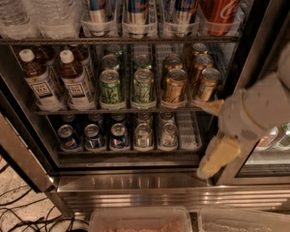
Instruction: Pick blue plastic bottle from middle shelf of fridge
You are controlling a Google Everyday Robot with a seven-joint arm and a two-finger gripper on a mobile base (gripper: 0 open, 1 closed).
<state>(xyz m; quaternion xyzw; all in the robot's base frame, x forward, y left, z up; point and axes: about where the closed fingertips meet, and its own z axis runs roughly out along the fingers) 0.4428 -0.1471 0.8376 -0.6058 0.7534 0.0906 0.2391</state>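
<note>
The fridge (150, 183) stands open in front of me. On the middle shelf (135, 111), at the left, two small blue plastic bottles of brown tea with white caps stand side by side, one (38, 81) left of the other (75, 81), with more behind them. My gripper (206, 138) is at the fridge's right side, level with the middle and bottom shelves and well right of the bottles. Its two yellowish fingers are spread apart, one fingertip (210, 106) by the gold cans, the other (217, 157) pointing down-left. It holds nothing.
Green cans (111, 86) and gold cans (175, 85) fill the middle shelf's other lanes. Water bottles (48, 8), tall blue cans (137, 6) and a red can (221, 6) stand above. Short cans (118, 135) stand below. The door frame (17, 151) and cables (9, 211) lie left, plastic bins (140, 221) in front.
</note>
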